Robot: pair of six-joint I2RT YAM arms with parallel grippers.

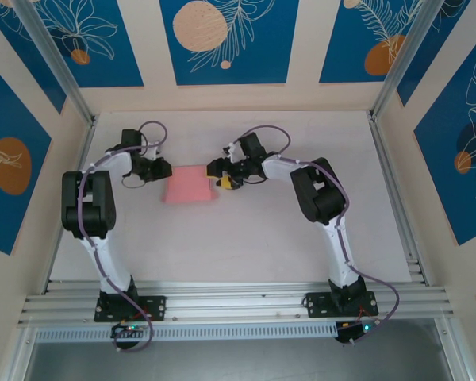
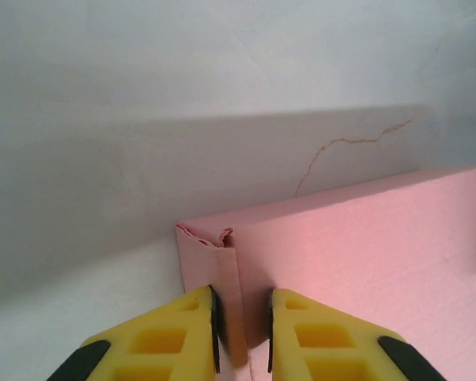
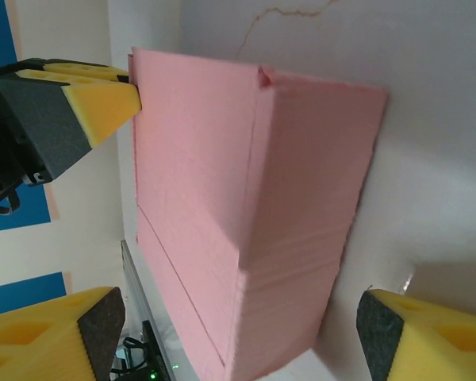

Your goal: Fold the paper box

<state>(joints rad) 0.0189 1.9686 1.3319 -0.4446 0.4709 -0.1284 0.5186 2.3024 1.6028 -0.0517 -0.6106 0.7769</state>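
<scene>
Pink thin-card paper box (image 1: 189,189), a small rectangular form resting on the white table (image 1: 246,238) between the two arms, near the far middle. The left gripper (image 2: 243,317) has its yellow fingers (image 2: 174,333) drawn close on either side of one upright end flap, pinching the card at a corner (its top edge is slightly crumpled). The right gripper (image 1: 220,176) stands just beside the opposite end, jaws spread wide and holding nothing, the box lying ahead of them.
</scene>
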